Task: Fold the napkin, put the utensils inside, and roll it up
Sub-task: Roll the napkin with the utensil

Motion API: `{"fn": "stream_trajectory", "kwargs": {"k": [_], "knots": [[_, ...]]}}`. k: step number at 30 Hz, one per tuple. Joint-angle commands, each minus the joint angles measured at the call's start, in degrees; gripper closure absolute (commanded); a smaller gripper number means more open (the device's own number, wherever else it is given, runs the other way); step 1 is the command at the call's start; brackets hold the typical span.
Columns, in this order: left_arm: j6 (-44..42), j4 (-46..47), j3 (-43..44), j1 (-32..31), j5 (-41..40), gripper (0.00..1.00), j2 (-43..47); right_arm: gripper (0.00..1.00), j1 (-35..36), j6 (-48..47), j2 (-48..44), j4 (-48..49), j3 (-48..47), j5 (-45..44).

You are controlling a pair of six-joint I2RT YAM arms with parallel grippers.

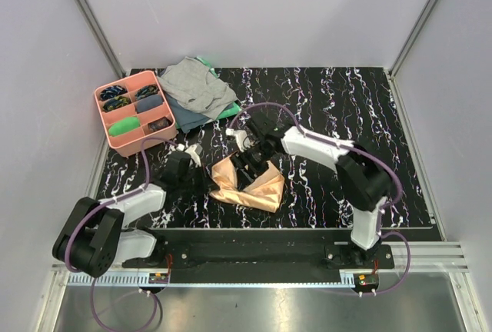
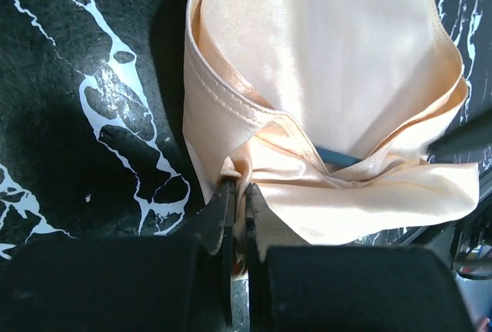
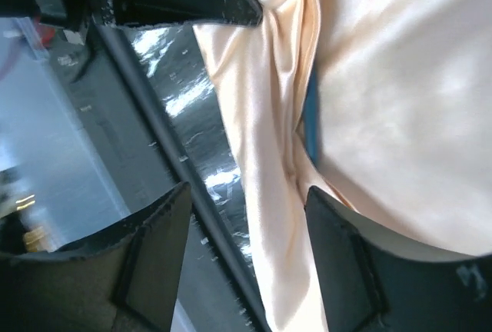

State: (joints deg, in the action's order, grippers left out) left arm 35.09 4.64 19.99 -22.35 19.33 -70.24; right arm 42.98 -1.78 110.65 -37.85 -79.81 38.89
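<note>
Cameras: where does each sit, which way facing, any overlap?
Top external: high behind the robot, looking down at the table; left arm, right arm show.
Left wrist: looks along the left gripper, shut on a napkin fold.
Right wrist: looks past the open right gripper onto the napkin.
Shared: napkin in all; both wrists glimpse a blue utensil.

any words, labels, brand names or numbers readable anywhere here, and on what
None can be read.
The napkin, the pink tray and the marbled table carry no print.
The pale strip along the front rail has fine marks, too small to read.
</note>
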Motion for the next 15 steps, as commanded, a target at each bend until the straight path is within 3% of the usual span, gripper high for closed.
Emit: {"fn": "stream_trajectory", "kwargs": {"k": [1, 4, 7, 11, 15], "knots": [[0.06, -8.06, 3.56, 0.11, 1.06, 1.0, -2.36, 0.3, 10.59, -1.64, -10.26, 7.5, 6.32, -28.16], [-0.2, -10.43, 5.23, 0.11, 1.41, 1.0, -3.24, 0.28, 17.81, -2.7, -14.13, 16.55, 13.61, -46.63], [-0.37, -11.58, 6.2, 0.11, 1.67, 1.0, -3.68, 0.27, 21.87, -4.01, -16.42, 24.47, 19.07, -56.87], [-0.64, -12.29, 6.82, 0.11, 2.03, 1.0, -4.03, 0.27, 26.53, -5.86, -17.66, 31.24, 23.73, -60.51], [-0.64, -12.64, 6.82, 0.11, 2.02, 1.0, -3.85, 0.31, 26.89, -7.53, -16.0, 33.01, 24.09, -58.68]]}}
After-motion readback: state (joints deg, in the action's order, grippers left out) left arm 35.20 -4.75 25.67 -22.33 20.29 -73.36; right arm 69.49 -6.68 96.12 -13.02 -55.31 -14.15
